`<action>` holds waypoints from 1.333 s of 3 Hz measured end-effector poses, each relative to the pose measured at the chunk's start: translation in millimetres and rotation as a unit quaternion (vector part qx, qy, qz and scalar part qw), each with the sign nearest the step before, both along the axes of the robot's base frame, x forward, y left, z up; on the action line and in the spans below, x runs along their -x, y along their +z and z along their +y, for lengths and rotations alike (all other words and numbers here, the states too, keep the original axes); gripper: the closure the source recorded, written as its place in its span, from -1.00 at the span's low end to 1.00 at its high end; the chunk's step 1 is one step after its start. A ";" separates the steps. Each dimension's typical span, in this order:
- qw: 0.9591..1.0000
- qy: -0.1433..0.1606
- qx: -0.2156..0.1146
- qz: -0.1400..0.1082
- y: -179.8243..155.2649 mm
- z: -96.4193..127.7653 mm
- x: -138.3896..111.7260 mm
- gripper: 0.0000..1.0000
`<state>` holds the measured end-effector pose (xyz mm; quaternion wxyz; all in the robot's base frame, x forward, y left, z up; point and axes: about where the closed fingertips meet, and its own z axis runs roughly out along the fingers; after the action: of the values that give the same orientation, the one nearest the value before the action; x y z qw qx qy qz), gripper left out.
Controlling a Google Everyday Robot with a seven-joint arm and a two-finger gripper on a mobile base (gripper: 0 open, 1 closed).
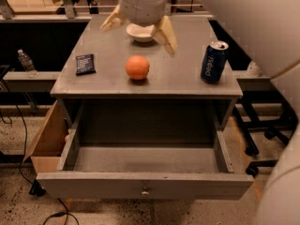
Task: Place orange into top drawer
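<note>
– Orange [137,67]: what does it look like, and where is it?

– Round, plain and bright, with a smooth skin. It sits alone on the grey table [187,81], near the middle and close to the front edge, touching nothing.

– Where is the claw?

– The claw [138,39] hangs over the back of the table, above a white bowl [140,31]. Its two pale fingers [167,34] are spread wide, one on each side of the bowl, holding nothing. The orange lies just in front of them.

– What else is on the table?

– A blue Pepsi can [213,62] stands upright near the right edge, well apart from the orange. A small dark packet [85,63] lies flat to the left.

– And the top drawer?

– The top drawer [93,185] is pulled fully out beneath the table's front edge, right below the orange. Its grey inside is bare, and a small metal knob [145,191] sits at the centre of the front panel. Nothing stands between orange and drawer.

– What is around the sides?

– A brown cardboard box [44,142] presses against the drawer's left side. The robot's white arm [248,22] fills the upper right.
</note>
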<state>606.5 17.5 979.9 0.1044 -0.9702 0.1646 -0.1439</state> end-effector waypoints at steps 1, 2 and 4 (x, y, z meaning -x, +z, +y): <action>0.999 0.039 0.010 -0.016 1.5 6.8 -4.1 -1.00; 0.999 0.039 0.010 -0.016 1.5 6.8 -4.2 -1.00; 0.995 0.101 0.005 0.019 -44.4 -2.9 -35.3 -1.00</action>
<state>641.7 14.6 935.5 0.1104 -0.9849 0.0675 -0.1154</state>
